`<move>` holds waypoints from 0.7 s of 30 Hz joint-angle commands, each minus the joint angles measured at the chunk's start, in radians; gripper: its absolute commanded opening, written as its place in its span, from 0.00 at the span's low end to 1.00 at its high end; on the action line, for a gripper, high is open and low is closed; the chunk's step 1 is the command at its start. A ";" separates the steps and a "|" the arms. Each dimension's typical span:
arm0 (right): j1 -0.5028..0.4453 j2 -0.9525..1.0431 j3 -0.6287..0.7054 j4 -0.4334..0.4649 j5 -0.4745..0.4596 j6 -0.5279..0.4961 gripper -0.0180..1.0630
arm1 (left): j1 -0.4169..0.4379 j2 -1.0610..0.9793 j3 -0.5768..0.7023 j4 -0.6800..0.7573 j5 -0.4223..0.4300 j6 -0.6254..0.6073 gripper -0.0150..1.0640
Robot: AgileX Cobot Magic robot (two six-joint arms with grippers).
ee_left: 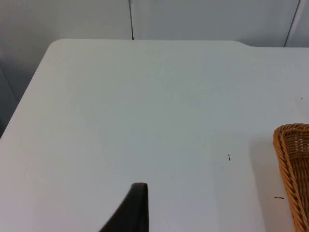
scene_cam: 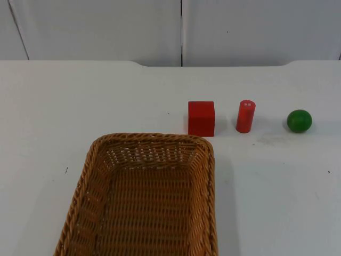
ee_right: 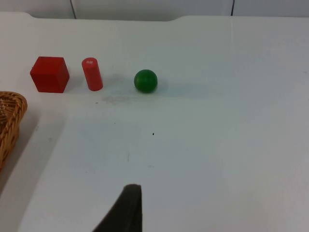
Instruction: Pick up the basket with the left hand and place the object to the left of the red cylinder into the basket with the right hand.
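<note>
Basket (scene_cam: 144,197) sat untouched on the worktop (scene_cam: 42,117), near side, and the red cube (scene_cam: 201,118) – the piece left of the red cylinder (scene_cam: 245,116) – stood just beyond its far right corner; the left gripper (ee_left: 137,203) hung over bare worktop left of the basket, the right gripper (ee_right: 129,205) waited near side of the green ball (ee_right: 146,80), and I couldn't tell how either set of jaws stood. Judgement: step in hand was the basket pickup, so take the left rim and lift straight to keep that far corner off the cube. Open room was wide left and on the near right; the cube-to-cylinder gap was narrow, so descend on the cube vertically.
</note>
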 commanded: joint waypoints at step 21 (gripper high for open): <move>-0.004 -0.004 0.006 0.000 -0.007 -0.019 0.99 | -0.001 0.272 -0.039 -0.033 -0.097 0.037 0.99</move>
